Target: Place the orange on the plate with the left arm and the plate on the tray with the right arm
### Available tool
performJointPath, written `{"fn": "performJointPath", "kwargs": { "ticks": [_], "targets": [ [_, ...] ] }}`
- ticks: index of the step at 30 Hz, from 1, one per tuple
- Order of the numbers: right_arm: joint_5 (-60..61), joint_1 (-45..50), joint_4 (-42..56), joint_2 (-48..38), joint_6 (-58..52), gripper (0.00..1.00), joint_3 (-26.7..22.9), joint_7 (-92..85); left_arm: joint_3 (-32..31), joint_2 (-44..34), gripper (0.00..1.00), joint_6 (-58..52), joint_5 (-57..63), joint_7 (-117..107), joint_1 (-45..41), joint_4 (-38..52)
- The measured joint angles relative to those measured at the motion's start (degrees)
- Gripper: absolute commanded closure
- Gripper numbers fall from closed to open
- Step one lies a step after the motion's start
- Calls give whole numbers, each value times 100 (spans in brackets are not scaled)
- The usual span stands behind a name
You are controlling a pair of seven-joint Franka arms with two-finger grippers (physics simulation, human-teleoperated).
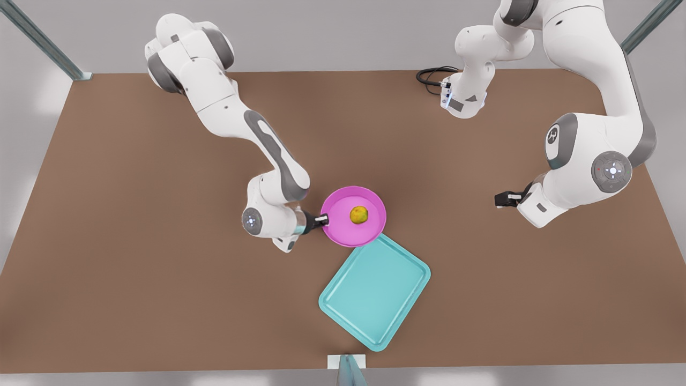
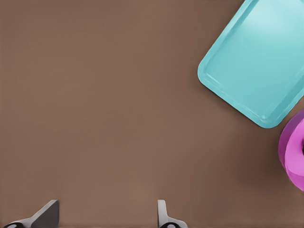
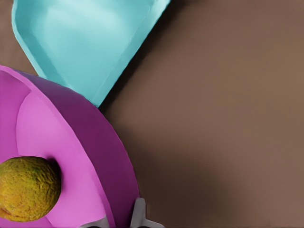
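The bench (image 1: 134,241) carries the tray (image 1: 375,292), unoccupied, lying just beyond the far edge of the plate (image 1: 353,216) from the right hand (image 1: 323,219). That hand pinches the plate's rim, fingers pressed onto the wall. The orange (image 1: 358,215) sits loose at the plate's centre. Risk: a one-sided rim grip may let the plate tilt or slip in transit, rolling the orange off. The left hand (image 1: 501,199) waits well apart, fingers spread, holding nothing.
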Motion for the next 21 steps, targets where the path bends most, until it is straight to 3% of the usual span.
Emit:
{"fn": "performJointPath", "kwargs": {
  "ticks": [7,14,21],
  "targets": [
    [187,1,3142,2059,-544,79,108,556,9,0,0,-8,-2,19,35,7],
    [272,30,3988,2919,186,79,896,1463,9,7,0,-7,-7,38,52,14],
    [301,-272,4188,3066,825,79,920,2068,17,3,0,-23,-1,50,67,17]
  ]
}}
